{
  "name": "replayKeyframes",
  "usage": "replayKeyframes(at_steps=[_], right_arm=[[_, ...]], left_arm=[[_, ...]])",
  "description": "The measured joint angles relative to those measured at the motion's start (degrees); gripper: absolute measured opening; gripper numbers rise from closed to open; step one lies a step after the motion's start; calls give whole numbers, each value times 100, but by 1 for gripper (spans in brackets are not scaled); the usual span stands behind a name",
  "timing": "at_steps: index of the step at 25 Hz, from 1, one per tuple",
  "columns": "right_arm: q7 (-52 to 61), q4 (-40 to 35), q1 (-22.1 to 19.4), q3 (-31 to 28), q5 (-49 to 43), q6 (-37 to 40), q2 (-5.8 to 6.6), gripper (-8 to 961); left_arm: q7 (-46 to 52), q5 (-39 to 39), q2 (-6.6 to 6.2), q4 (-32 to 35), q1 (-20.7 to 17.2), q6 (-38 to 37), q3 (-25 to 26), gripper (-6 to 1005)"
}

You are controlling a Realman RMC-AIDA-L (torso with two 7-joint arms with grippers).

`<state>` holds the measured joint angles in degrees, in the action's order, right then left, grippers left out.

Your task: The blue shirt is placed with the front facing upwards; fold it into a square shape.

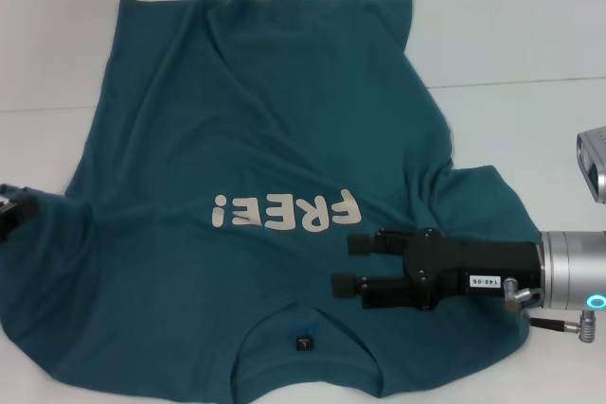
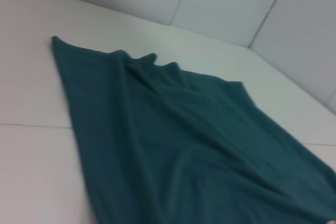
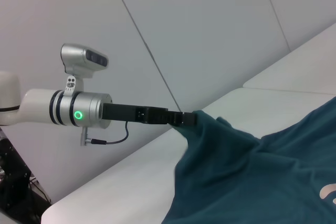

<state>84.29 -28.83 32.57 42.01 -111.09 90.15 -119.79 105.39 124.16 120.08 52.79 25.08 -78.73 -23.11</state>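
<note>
Shirt (image 1: 256, 139) lies spread front-up on the white table (image 1: 530, 35), "FREE!" print (image 1: 287, 212) facing the robot, collar and neck label (image 1: 304, 342) at the near edge, hem far and rumpled.

Left gripper (image 1: 11, 210) sits at the shirt's left sleeve; the right wrist view shows its jaws closed on the cloth (image 3: 188, 120), sleeve pulled up into a peak off the table.

Right gripper (image 1: 352, 264) reaches in over the right shoulder area, just beside the print — jaws wide open, nothing between them, seemingly above the fabric.

Risks, as I judge them:
- Only one side is held; lifting now would drag the shirt sideways and skew the fold.
- Right jaws may pinch just the top layer, or miss — the fold line would then wander.
- Existing wrinkles near the hem could get locked into the fold.
</note>
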Motion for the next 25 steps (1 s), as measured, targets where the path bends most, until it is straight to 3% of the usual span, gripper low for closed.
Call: replayKeyframes(at_steps=[8,18,25], right_arm=[[-15,0,-6,0,0,9,0,882],[-31,0,-6,0,-21,20,5,882],[-35,0,-6,8,-32,22,9,882]], left_arm=[[111,-371,-12,-2,88,-564,21,15],[101,-466,24,-292,173,-484,-36,15],[48,-484,153,-479,347,-433,-34,16]])
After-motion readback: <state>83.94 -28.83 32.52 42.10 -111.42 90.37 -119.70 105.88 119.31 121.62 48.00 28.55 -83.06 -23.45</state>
